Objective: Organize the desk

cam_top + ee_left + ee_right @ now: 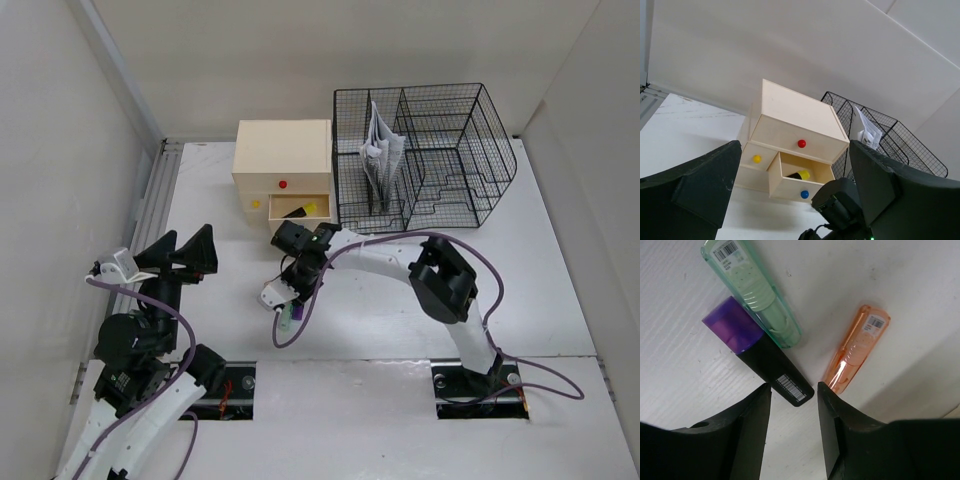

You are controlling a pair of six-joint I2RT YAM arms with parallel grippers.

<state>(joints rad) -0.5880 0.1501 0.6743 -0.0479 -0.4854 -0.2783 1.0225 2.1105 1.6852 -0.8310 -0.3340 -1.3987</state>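
Desk [560,280] seen from above: a rigid, fixed white slab that will not be lifted, so tidying it means taking up the loose things lying on it. The cream drawer box [283,150] stands at its far edge, with the wire rack [430,150] just to the right of the box. The right gripper [285,295] hangs low over the desk in front of the box. The left gripper [185,250] is in front of the box and off to its left, well apart from it.

From the left wrist, that pincer is spread wide with nothing between its fingers. It faces the box, whose lower right drawer [800,180] is pulled out.

From the right wrist, three pens lie close together on the desk in front of the box: a purple-capped marker [757,352], a green pen [752,290] against it, and an orange pen [855,347] slightly apart. All look light, stiff and smooth, likely to roll, so a grip across the mid-barrel seems safest. The jaws stand parted by a narrow gap, straddling the marker's butt end. Whether they touch it I cannot tell, and nothing is gripped.
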